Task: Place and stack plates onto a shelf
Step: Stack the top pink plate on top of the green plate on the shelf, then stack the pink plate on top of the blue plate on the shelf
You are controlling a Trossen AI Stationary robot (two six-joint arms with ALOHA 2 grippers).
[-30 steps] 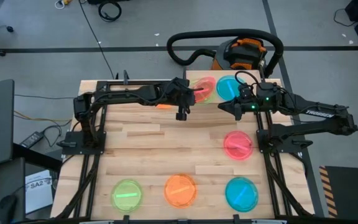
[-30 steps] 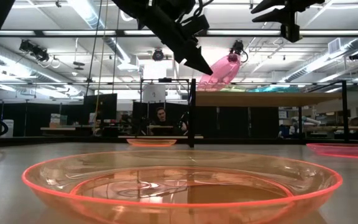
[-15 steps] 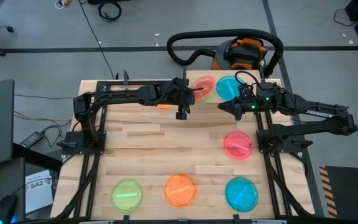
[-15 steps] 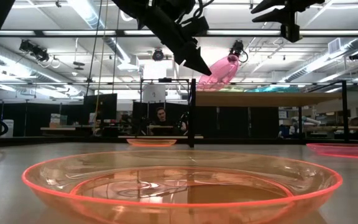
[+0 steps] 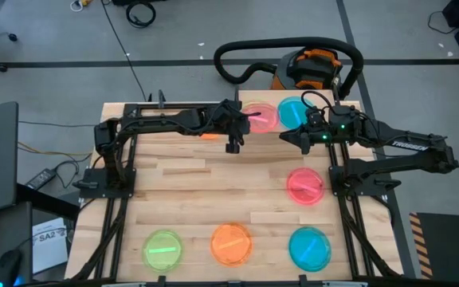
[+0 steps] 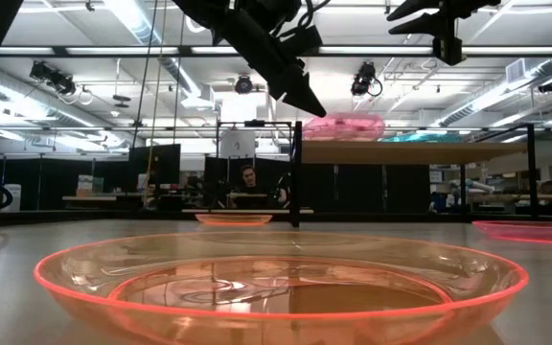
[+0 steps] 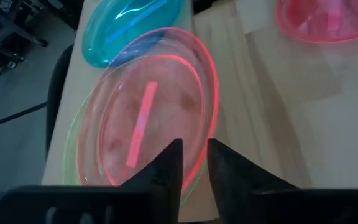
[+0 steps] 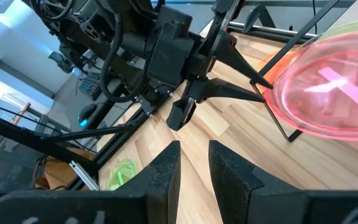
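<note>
Plate drop confirmed: the pink plate (image 6: 344, 126), tilted in the left gripper (image 5: 241, 121) half a second ago, is now released but not yet flat on the shelf (image 6: 401, 150), atop a green one and beside the blue plate (image 5: 293, 112). I read the left fingers as slightly apart and empty. Right gripper (image 5: 292, 140) hovers near the shelf, fingers narrowly parted. Five plates remain on the table.
</note>
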